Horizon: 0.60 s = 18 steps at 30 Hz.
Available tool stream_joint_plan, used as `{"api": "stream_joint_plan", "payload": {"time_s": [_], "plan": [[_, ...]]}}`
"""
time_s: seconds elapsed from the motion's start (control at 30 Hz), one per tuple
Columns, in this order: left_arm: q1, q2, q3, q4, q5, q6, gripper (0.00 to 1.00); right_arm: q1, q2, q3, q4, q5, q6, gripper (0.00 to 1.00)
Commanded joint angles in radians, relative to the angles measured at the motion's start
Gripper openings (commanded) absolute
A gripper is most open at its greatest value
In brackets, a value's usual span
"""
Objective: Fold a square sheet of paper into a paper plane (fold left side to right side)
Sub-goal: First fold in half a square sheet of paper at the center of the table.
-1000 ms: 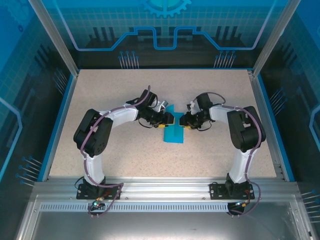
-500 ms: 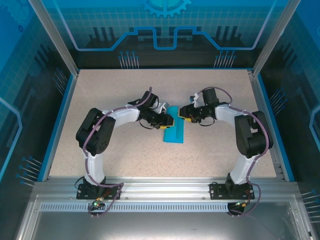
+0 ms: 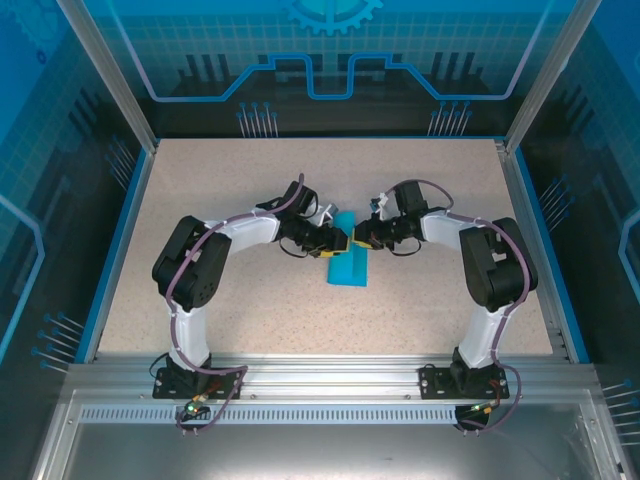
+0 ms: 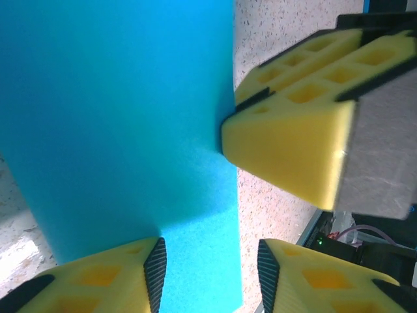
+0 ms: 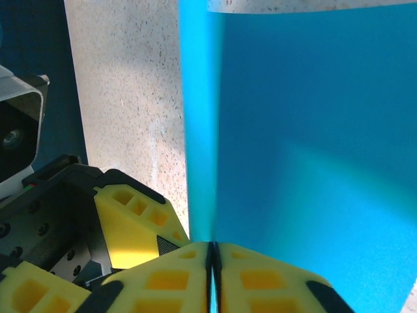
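On table (image 3: pixel 220 190), paper (image 3: pixel 349 268) in right end effector (image 5: pixel 210 251)

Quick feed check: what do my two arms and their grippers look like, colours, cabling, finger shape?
The left arm and right arm match: white link shells, bulky black joint housings, a thin purplish cable running along each. The left gripper and right gripper carry yellow wedge-shaped fingers with square pockets moulded in and black ribbed inner faces.

Lab: aluminium-framed enclosure (image 3: pixel 115 90), speckled table (image 3: pixel 250 300).
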Motion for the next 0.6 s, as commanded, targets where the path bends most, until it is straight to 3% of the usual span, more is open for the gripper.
{"api": "stream_joint_plan", "payload": {"time_s": [0.0,0.27,0.57], "plan": [[-0.006,-0.032,0.019,-0.029,-0.027,0.026,0.49,-0.001,0.007,0.019,-0.028,-0.006,-0.028,0.02],[0.004,-0.146,-0.046,-0.136,-0.234,0.04,0.61,-0.028,0.031,0.064,-0.159,0.099,-0.128,0.0],[-0.011,-0.037,-0.017,-0.104,-0.224,-0.04,0.62,-0.04,0.058,0.091,-0.262,0.226,-0.201,0.0]]}}
